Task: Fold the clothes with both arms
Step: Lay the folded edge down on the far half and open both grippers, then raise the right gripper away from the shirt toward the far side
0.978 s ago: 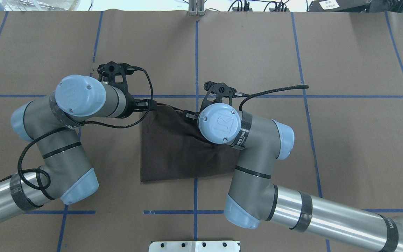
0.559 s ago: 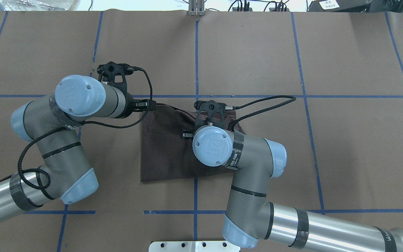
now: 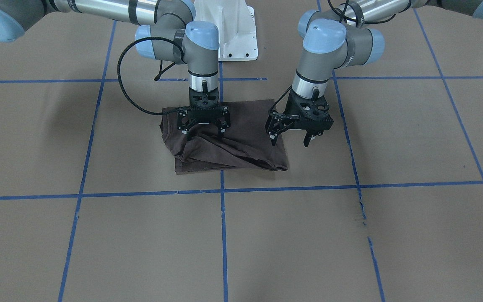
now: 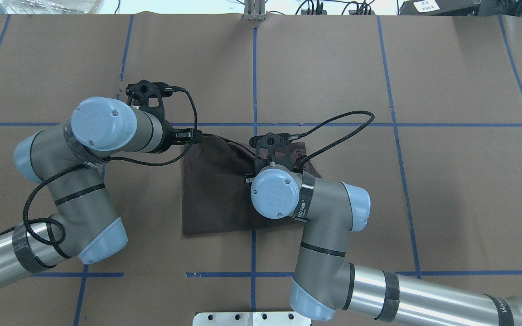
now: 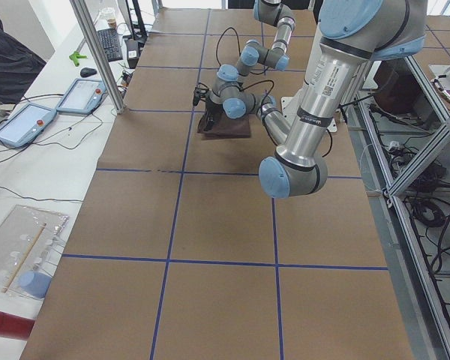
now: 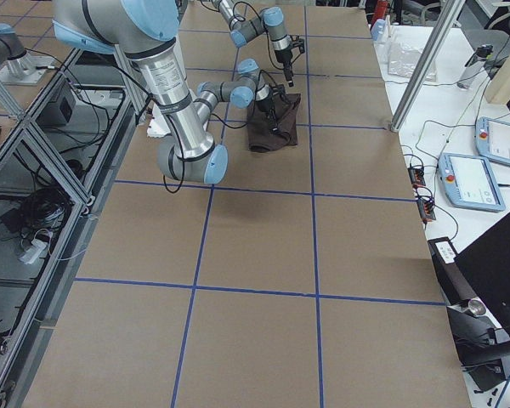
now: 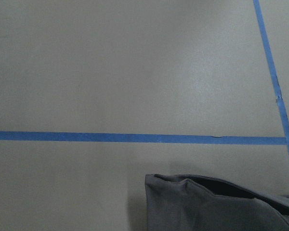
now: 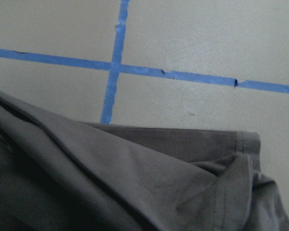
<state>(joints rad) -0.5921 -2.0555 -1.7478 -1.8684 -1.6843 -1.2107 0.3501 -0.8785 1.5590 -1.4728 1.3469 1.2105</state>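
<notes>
R gripper [image 3: 203, 135]: jaws wide apart, tips down at the dark brown T-shirt [image 3: 241, 149]. If they touch it or only hover, I cannot tell; no cloth pinched that I can see. The shirt lies directly under it, folded and wrinkled, on the brown paper table [image 3: 350, 235]. L gripper [image 3: 289, 142], beside it, is also wide open and empty, above the shirt's side edge. A blue tape line [image 3: 292, 185] runs just beyond the shirt, away from the robot.
</notes>
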